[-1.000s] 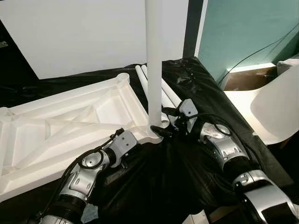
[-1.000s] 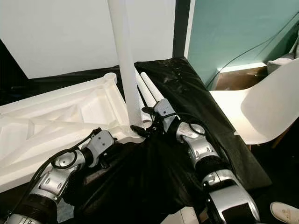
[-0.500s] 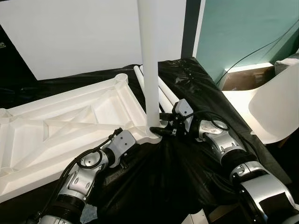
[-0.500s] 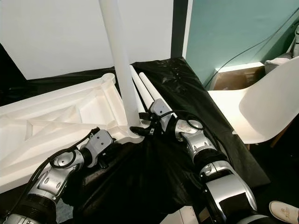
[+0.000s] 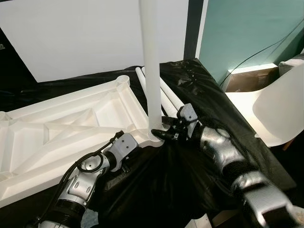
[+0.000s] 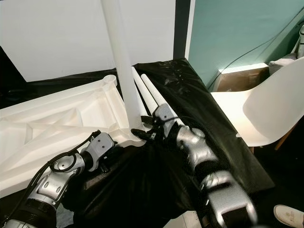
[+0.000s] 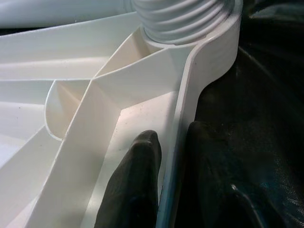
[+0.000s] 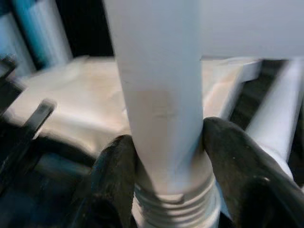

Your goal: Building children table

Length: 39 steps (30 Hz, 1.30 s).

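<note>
Upright, white leg (image 8: 159,95) between right tool (image 8: 166,156) fingers, seemingly touching.

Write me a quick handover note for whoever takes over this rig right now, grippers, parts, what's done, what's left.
Left gripper: shut on the rim of the upside-down tabletop, one finger inside, one outside, near the corner.
Right gripper: shut on the upright leg, just above its threaded end.
Parts: tabletop lies on black sheeting; leg stands in the corner socket; spare legs lie behind it.
Done: one leg started in its socket; threads show above it, so seating is uncertain.
Left: finish that leg, fit the others.
</note>
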Available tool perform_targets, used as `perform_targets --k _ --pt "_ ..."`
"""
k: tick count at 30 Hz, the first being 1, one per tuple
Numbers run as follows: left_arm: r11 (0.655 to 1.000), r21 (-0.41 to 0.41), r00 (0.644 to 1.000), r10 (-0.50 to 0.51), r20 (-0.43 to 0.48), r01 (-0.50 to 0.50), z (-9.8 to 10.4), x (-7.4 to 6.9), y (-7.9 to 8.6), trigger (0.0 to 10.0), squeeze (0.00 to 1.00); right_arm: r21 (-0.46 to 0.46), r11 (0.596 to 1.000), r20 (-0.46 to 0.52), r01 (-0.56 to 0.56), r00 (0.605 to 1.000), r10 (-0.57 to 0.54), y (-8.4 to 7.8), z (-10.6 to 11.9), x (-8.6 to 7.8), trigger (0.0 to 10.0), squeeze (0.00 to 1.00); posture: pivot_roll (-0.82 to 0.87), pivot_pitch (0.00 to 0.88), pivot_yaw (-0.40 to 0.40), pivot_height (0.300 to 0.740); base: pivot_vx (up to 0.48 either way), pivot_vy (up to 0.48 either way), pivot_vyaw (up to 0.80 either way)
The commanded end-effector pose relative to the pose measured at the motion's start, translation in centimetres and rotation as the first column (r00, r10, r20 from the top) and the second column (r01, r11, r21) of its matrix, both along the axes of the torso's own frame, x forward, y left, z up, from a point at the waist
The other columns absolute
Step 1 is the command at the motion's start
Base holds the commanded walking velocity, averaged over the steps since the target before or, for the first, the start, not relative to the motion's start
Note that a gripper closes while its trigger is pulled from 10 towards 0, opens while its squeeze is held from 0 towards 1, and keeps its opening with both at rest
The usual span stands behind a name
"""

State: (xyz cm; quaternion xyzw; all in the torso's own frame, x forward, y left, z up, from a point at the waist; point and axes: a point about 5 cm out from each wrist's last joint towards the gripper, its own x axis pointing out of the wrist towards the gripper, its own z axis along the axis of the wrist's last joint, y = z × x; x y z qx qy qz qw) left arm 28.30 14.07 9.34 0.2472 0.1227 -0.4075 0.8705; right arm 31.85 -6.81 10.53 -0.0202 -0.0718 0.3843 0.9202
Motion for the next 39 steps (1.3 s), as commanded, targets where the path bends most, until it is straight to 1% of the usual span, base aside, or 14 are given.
perform_targets --k 1,11,12,14,15,16,17,20,21,24,25,30,38,39 --pt "0.997 0.0 0.99 -0.072 -0.119 0.073 -1.9 -1.4 -0.5 0.0 0.0 0.047 0.961 -0.055 0.272 0.962 -0.269 -1.1 -1.0 0.1 0.0 0.0 0.02 0.0 0.038 0.74 0.0 0.0 0.0" --pt "0.997 0.002 0.99 -0.073 -0.123 0.074 -2.0 -1.5 -0.3 0.0 0.0 0.026 0.931 -0.026 0.364 0.931 -0.363 -2.2 -1.3 0.0 0.0 0.0 0.02 0.0 0.035 0.74 0.0 0.0 0.0" --pt "0.997 0.003 0.99 -0.073 -0.123 0.074 -2.0 -1.5 -0.3 0.0 0.0 0.016 0.941 -0.028 0.338 0.941 -0.338 -1.9 -1.3 -0.1 3.9 0.0 0.02 0.0 0.034 0.74 0.0 0.0 0.0" --pt "0.997 0.003 0.99 -0.073 -0.123 0.074 -2.0 -1.5 -0.3 0.0 0.0 0.016 0.941 -0.028 0.338 0.941 -0.338 -1.9 -1.3 -0.1 3.9 0.0 0.02 0.0 0.034 0.74 0.0 0.0 0.0" --pt "0.997 0.003 0.99 -0.073 -0.122 0.074 -2.0 -1.5 -0.3 0.0 0.0 0.012 0.95 -0.023 0.313 0.95 -0.313 -1.4 -1.2 -0.3 10.0 0.08 0.02 0.0 0.034 0.74 0.0 0.0 0.0" --pt "0.997 0.003 0.99 -0.073 -0.122 0.074 -2.0 -1.5 -0.3 0.0 0.0 0.012 0.95 -0.023 0.313 0.95 -0.313 -1.4 -1.2 -0.3 10.0 0.08 0.02 0.0 0.034 0.74 0.0 0.0 0.0" --pt "0.997 0.003 0.99 -0.073 -0.121 0.074 -2.1 -1.5 -0.3 0.0 0.0 0.017 0.958 -0.025 0.286 0.958 -0.286 -1.1 -1.0 -0.3 10.0 1.0 0.02 0.0 0.034 0.74 0.0 0.0 0.0" --pt "0.997 0.003 0.989 -0.079 -0.126 0.08 -2.1 -1.5 -0.4 0.0 0.0 0.007 0.968 -0.001 0.252 0.968 -0.252 -1.2 -0.5 0.0 10.0 1.0 0.01 0.0 0.036 0.74 0.0 0.0 0.0" --pt "0.996 0.002 0.987 -0.09 -0.132 0.091 -2.1 -1.5 -0.5 0.0 0.0 0.001 0.975 0.018 0.221 0.975 -0.221 -1.4 0.1 0.3 10.0 0.0 0.01 0.0 0.036 0.74 0.0 0.0 0.0" --pt "0.995 0.001 0.986 -0.098 -0.135 0.099 -2.1 -1.6 -0.5 1.3 0.0 -0.005 0.979 0.03 0.202 0.979 -0.202 -1.6 0.5 0.6 10.0 0.0 0.01 0.0 0.036 0.74 0.0 0.0 0.0" --pt "0.994 -0.002 0.983 -0.111 -0.145 0.112 -2.1 -1.6 -0.7 10.0 0.0 -0.026 0.992 0.042 0.124 0.992 -0.123 -2.0 1.3 1.3 10.0 0.0 0.01 0.0 0.037 0.74 0.0 0.0 0.0" --pt "0.993 0.005 0.982 -0.116 -0.147 0.118 -2.2 -1.6 -0.9 10.0 0.0 -0.084 0.996 0.037 -0.015 0.999 0.018 -2.7 2.4 2.1 10.0 0.0 0.01 0.0 0.037 0.74 0.0 0.0 0.0" --pt "0.993 0.015 0.983 -0.113 -0.144 0.117 -2.2 -1.6 -0.7 10.0 0.0 -0.154 0.982 0.006 -0.106 0.994 0.108 -2.9 2.8 2.7 10.0 0.0 0.01 0.0 0.035 0.74 0.0 0.0 0.0" --pt "0.993 0.019 0.983 -0.112 -0.144 0.116 -2.3 -1.7 -0.7 10.0 0.0 -0.175 0.974 -0.012 -0.143 0.99 0.143 -2.8 2.8 2.7 6.0 0.0 0.02 0.0 0.039 0.74 0.0 0.0 0.0"
